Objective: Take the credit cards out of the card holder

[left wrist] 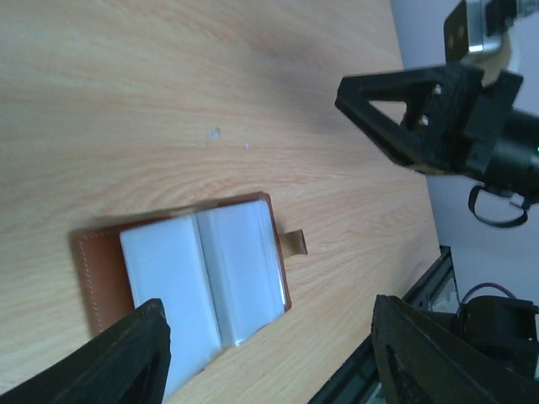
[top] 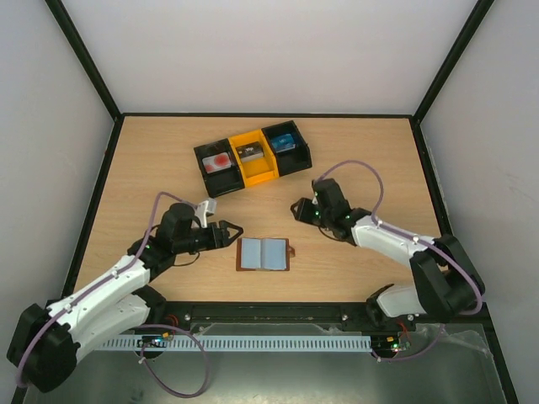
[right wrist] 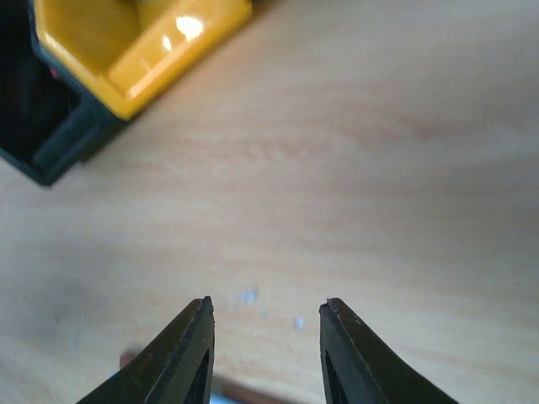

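The brown card holder (top: 264, 254) lies open and flat on the table, its blue-grey pockets up and its tab to the right. In the left wrist view the card holder (left wrist: 194, 269) shows no card in its pockets. A whitish card with a red round mark (top: 219, 162) lies in the left black part of the tray. No red-pink card shows. My left gripper (top: 229, 231) is open and empty just left of the holder; in its own view (left wrist: 268, 305) the fingers straddle the holder's near edge. My right gripper (top: 299, 210) is open and empty, up and right of the holder, and empty in its own view (right wrist: 268, 303).
A black-and-yellow three-part tray (top: 290, 162) stands at the back middle. Its yellow part holds a dark item (top: 250, 152) and its right part a blue one (top: 284, 143). The tray's yellow corner (right wrist: 126, 50) shows ahead of my right gripper. Black-framed walls ring the table.
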You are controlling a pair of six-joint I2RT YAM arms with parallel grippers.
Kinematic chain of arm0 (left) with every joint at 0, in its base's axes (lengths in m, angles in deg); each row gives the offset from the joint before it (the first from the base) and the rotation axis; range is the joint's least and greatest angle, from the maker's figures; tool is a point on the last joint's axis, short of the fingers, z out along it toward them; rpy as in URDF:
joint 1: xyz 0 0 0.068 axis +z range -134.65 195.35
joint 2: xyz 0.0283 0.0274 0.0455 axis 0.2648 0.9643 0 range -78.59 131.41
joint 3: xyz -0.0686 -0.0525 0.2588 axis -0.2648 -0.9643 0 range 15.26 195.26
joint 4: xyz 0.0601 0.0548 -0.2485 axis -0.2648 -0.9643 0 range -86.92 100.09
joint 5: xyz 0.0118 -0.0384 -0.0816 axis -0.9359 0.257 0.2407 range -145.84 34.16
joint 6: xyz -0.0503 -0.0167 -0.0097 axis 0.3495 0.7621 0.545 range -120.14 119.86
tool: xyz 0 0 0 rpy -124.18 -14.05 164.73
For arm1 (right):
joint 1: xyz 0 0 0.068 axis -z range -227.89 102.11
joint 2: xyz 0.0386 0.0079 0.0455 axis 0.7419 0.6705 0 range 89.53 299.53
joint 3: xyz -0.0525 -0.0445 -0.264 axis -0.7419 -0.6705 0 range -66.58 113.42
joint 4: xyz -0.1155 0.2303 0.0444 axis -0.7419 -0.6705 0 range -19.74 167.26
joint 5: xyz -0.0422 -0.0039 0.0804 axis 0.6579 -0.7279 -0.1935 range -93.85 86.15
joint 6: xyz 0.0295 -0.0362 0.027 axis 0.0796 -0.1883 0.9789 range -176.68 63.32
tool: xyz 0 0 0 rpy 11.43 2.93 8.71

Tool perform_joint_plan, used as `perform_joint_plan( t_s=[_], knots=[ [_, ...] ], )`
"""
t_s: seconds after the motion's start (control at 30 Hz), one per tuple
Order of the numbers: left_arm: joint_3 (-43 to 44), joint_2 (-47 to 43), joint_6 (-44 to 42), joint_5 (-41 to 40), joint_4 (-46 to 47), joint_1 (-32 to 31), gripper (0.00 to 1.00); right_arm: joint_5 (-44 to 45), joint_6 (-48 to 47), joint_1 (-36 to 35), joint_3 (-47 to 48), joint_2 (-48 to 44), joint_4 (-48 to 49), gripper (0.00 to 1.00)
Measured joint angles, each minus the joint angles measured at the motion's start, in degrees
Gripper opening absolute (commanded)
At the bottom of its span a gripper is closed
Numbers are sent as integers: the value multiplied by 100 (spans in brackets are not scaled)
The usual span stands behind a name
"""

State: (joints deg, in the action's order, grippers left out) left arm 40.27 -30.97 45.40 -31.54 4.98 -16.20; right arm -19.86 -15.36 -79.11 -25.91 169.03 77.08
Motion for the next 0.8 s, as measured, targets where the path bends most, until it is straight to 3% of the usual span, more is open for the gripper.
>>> perform_joint_plan(
  t_s=[0.4,0.8],
  knots=[
    [-446,1121,369,90,1386,-450,49,72,1088,-1456,-1639,-1137,715,37],
    [-905,2092,546,339,2649,-544,34,232,1663,-2107,-1869,-1123,1335,39]
  ],
)
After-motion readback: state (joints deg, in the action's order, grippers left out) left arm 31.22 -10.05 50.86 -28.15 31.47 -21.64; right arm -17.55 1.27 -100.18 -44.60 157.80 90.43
